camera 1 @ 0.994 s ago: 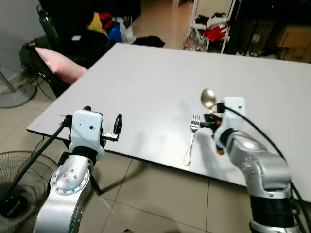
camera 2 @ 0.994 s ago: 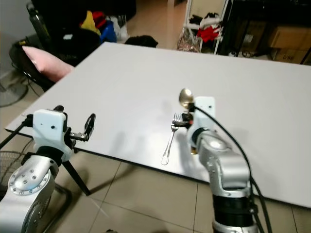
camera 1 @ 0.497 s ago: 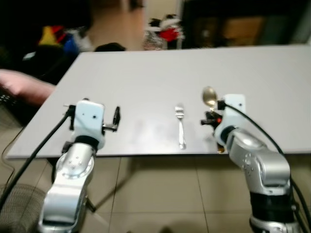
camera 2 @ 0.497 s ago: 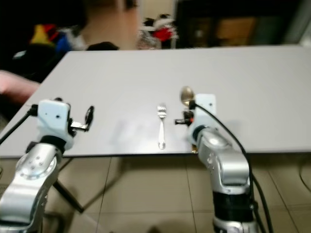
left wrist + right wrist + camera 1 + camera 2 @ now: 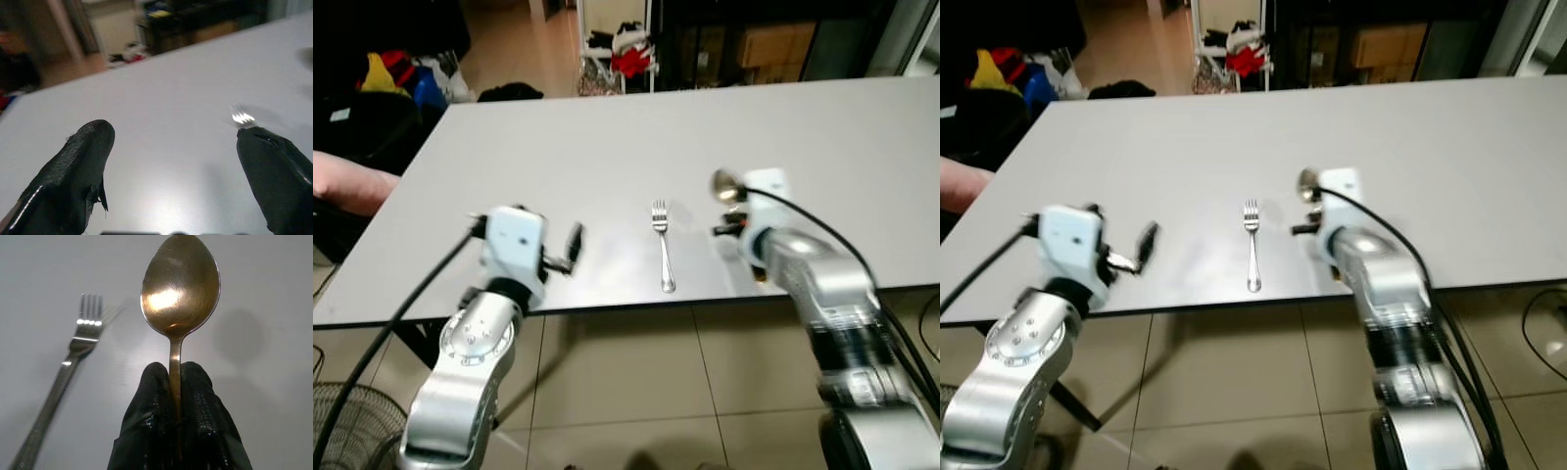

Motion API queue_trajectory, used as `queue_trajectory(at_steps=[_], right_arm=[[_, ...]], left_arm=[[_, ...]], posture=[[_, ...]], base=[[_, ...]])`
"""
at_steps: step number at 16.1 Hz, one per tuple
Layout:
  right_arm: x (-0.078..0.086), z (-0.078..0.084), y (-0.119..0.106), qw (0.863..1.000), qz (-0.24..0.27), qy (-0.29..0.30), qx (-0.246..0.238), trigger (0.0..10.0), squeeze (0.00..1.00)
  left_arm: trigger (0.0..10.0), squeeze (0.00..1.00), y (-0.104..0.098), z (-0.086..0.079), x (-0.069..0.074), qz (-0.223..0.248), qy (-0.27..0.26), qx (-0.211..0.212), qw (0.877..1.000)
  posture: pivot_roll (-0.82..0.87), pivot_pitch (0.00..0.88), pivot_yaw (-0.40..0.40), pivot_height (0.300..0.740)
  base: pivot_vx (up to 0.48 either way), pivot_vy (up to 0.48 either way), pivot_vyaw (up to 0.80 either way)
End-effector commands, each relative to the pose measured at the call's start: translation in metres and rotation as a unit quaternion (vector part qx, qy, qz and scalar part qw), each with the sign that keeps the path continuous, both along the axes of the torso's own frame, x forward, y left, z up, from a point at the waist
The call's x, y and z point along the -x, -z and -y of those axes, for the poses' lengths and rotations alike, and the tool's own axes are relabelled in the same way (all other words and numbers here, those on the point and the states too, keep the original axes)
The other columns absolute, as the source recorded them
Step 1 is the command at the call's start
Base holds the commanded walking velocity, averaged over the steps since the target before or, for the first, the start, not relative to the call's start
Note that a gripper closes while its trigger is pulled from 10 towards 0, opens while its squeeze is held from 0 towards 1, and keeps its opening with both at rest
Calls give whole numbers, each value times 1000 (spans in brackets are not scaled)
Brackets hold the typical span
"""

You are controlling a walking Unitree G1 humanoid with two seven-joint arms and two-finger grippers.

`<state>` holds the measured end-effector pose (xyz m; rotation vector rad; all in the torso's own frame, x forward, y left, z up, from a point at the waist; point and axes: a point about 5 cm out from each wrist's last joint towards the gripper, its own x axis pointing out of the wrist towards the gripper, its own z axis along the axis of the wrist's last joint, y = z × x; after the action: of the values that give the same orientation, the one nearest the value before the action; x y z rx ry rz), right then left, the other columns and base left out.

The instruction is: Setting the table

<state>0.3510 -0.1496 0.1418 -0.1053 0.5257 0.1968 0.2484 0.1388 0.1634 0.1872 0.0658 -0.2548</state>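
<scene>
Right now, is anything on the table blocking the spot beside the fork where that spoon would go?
Nothing visible does. The right gripper holds the spoon above bare table just right of the fork; the left gripper hovers well away on the fork's other side.

Looks like a room in a home. Big grey counter [image 5: 607, 147] with a fork [image 5: 662, 245] on it, like at meal time. Beige tile floor [image 5: 636, 382] below. Pink cushion [image 5: 342, 181] on a dark chair at the left. White rack [image 5: 615, 44] at the back with red and white stuff. Cardboard boxes [image 5: 778, 44] on dark shelves. Round fan [image 5: 347, 431] on the floor.
</scene>
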Motion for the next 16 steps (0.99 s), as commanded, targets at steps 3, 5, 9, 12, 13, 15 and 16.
queue_trajectory(at_steps=[3, 5, 9, 12, 13, 15, 16], right_arm=[[-12, -13, -1, 1000, -25, -18, -6, 10000, 0], [-22, -16, 0, 999, -35, 16, -17, 10000, 0], [-24, -17, 6, 997, -45, 43, -34, 10000, 0], [-23, -15, 13, 997, -56, 49, -30, 10000, 0], [-23, -14, 14, 997, -58, 51, -29, 10000, 0], [-21, -11, 19, 996, -64, 56, -39, 10000, 0], [-20, -11, 22, 995, -68, 53, -42, 10000, 0]], left_arm=[[10000, 0, 2, 2, 9, -31, 63, -10, 997], [10000, 0, 7, 11, 31, -87, 180, -12, 980], [10000, 0, 16, 16, 57, -161, 276, -7, 948], [10000, 0, 14, 15, 57, -165, 280, -7, 946], [10000, 0, 13, 15, 57, -167, 281, -8, 945], [10000, 0, 12, 14, 57, -169, 284, -8, 944], [10000, 0, 13, 15, 57, -170, 285, -8, 943]], posture=[[-99, 0, 70, 740], [-83, 0, 59, 740], [-79, 0, 62, 740], [-79, 0, 72, 740], [-79, 0, 72, 740], [-84, 0, 85, 740], [-86, 0, 86, 740]], base=[[0, 0, 0], [0, 0, 0], [0, 0, 0], [0, 0, 0], [0, 0, 0], [0, 0, 0], [0, 0, 0]])
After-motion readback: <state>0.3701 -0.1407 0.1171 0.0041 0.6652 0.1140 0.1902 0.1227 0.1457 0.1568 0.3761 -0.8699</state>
